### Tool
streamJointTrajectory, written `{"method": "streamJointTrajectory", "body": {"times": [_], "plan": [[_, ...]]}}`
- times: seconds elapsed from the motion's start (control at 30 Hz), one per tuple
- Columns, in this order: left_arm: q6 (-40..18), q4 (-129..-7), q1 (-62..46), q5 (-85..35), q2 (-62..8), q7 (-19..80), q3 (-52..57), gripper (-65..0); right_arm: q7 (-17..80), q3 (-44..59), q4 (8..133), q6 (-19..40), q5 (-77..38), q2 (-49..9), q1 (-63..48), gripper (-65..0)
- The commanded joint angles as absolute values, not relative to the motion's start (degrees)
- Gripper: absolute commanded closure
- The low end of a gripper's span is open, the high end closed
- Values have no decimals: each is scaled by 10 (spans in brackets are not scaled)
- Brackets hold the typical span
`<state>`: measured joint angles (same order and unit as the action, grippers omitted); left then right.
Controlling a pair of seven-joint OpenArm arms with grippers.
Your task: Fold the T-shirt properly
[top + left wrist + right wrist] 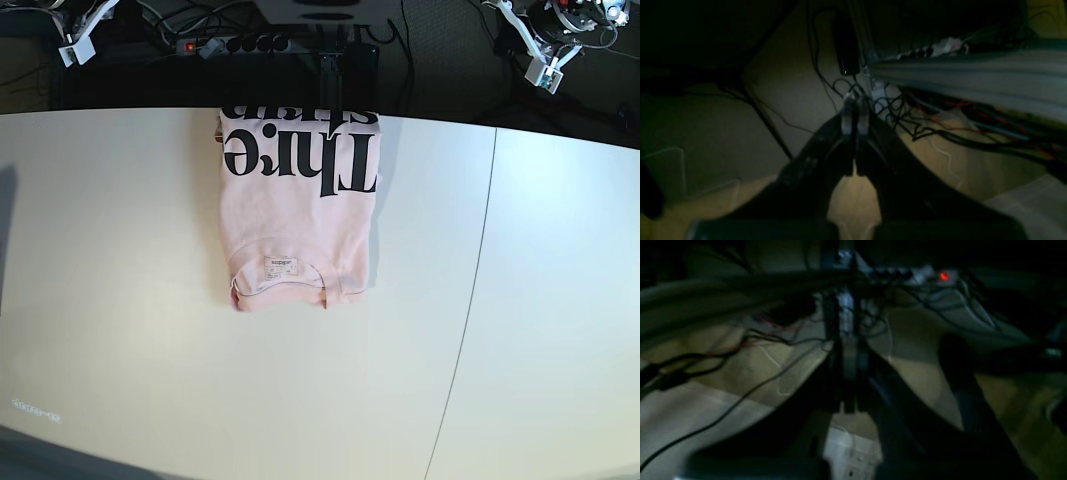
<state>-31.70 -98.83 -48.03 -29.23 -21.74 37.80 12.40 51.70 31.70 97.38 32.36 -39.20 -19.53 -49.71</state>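
Note:
The pale pink T-shirt (pixel 298 205) lies folded into a tall rectangle on the white table (pixel 120 260), near the far edge. Big black lettering shows on its far half, and the collar with a small white neck label (pixel 282 266) faces the near side. Both arms hang off the table behind its far edge. My left gripper (pixel 543 72) is at the base view's top right, and my right gripper (pixel 72 50) at its top left. In the dark wrist views the left gripper (pixel 855 100) and right gripper (pixel 850 343) are shut with nothing between the fingers.
A power strip (pixel 235 44) with a red light and tangled cables (pixel 940 123) lie on the floor behind the table. A black stand (pixel 335 55) rises just beyond the shirt's far end. A seam (pixel 470 300) divides the tabletop right of the shirt.

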Motion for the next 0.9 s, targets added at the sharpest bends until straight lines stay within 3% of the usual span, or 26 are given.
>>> {"method": "streamJointTrajectory", "body": {"times": [0.0,0.13,0.33,0.5,0.63,0.87], "plan": [[-321,-964,-479,-287,-218,371,121,0,502,322,963,336,-383,-198,-498,0],[-311,-801,-414,-256,-216,349,96,0,488,322,857,332,-359,-198,-460,0],[-215,-520,-276,-152,-216,256,18,0,428,322,592,330,-280,-198,-334,0],[-153,-331,-150,-139,-199,213,-83,0,355,310,377,327,-214,-198,-204,0],[-141,-245,-68,-134,-159,209,-140,0,330,259,292,321,-166,-182,-112,0],[-103,-222,-7,-123,-112,242,-161,0,331,150,286,285,-155,-152,-31,0]]}}
